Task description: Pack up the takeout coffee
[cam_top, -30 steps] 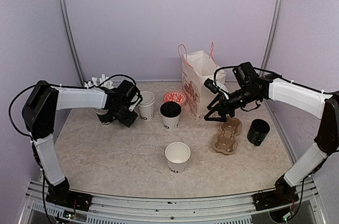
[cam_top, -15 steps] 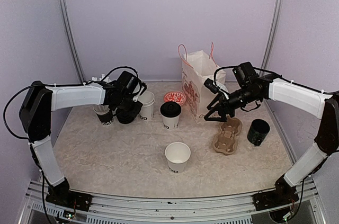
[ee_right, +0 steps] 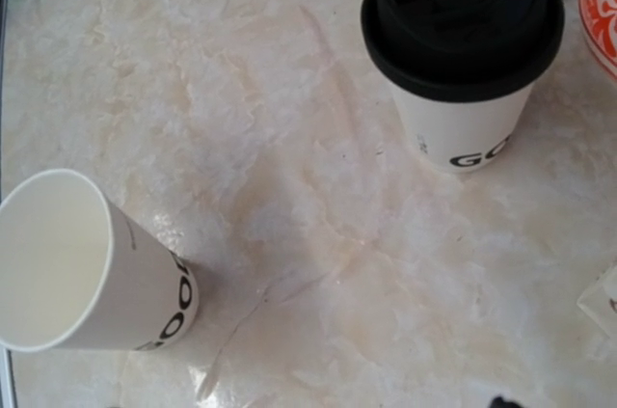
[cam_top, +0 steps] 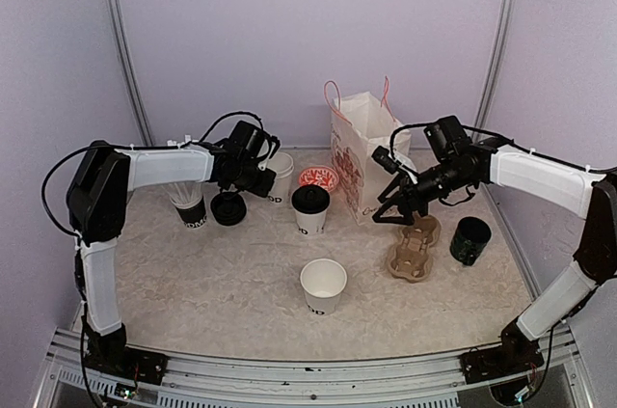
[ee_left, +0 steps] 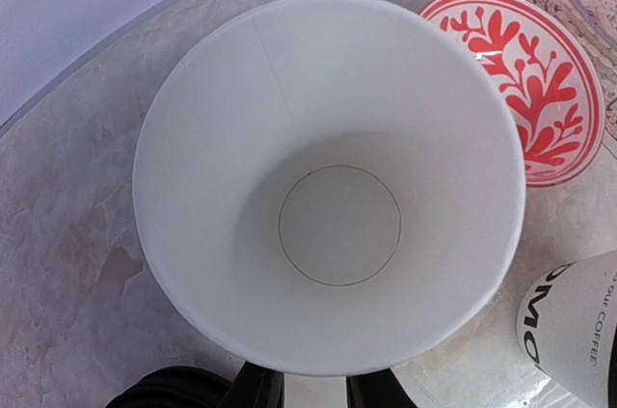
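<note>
We are seeing the left gripper (cam_top: 258, 179) hovering in the upper middle-left of the top view, just beside the far cup (cam_top: 281, 178), which is standing upright with no lid. In the left wrist view we are looking straight down into that cup. The fingertips (ee_left: 258, 389) are peeking in at the bottom edge, below the cup's near rim. A narrow gap is showing between them with bare table in it, so we are reading this claw as slightly parted and holding nothing.

A loose lid (cam_top: 228, 207) is lying flat on the table (cam_top: 193, 283), to the lower left of that gripper and apart from it, just beside the straw cup (cam_top: 191, 207).

The lidded cup (cam_top: 310, 207) is standing upright at the centre of the top view, between the far cup and the bag (cam_top: 359, 152). The red dish (cam_top: 319, 176) is lying just above it in the frame. The open cup (cam_top: 323, 285) is standing below centre, well apart from both arms.

The right gripper (cam_top: 390, 213) is hanging right of centre, near the bag's lower right and over the upper end of the carrier (cam_top: 413, 246). Its fingers are standing apart with nothing between them. The pot (cam_top: 470, 239) is sitting just right of the carrier. The right wrist view is showing the lidded cup at upper right and the open cup at lower left.
</note>
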`<action>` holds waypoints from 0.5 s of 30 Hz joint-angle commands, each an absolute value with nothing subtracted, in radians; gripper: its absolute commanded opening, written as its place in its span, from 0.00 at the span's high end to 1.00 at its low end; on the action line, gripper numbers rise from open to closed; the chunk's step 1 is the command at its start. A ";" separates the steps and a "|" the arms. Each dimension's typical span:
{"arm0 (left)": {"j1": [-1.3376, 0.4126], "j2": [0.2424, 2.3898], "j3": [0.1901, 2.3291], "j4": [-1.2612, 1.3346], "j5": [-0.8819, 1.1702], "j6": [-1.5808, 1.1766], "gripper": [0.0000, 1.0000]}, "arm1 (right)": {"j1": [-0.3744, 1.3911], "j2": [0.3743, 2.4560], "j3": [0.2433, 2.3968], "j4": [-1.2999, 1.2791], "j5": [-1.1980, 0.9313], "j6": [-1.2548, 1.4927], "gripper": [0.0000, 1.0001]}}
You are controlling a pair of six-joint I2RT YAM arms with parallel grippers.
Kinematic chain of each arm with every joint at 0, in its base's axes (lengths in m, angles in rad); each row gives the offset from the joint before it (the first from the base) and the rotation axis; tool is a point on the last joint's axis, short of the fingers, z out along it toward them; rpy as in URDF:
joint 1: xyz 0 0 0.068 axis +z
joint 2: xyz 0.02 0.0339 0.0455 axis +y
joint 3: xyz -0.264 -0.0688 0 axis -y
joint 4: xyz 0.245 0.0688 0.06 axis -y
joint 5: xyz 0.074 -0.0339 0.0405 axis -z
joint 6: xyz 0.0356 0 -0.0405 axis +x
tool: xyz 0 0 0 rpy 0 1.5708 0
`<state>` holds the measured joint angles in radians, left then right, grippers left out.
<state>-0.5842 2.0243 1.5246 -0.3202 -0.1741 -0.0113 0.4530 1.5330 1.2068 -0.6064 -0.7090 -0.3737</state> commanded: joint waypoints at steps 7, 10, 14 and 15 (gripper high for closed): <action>-0.586 1.943 1.483 -0.447 -0.226 -0.060 0.62 | 0.449 1.470 1.180 -0.600 -0.692 -0.383 0.20; -0.578 1.892 1.434 -0.523 -0.248 -0.070 0.56 | 0.449 1.480 1.184 -0.597 -0.703 -0.382 0.21; -0.548 1.892 1.406 -0.591 -0.236 -0.080 0.55 | 0.449 1.501 1.195 -0.597 -0.721 -0.381 0.20; -0.540 1.898 1.407 -0.602 -0.221 -0.082 0.55 | 0.449 1.503 1.199 -0.597 -0.724 -0.381 0.20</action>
<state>-0.5720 1.9106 1.4269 -0.5072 -0.2256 -0.0608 0.4530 1.4975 1.1934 -0.6014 -0.6991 -0.3744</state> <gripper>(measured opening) 0.454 0.796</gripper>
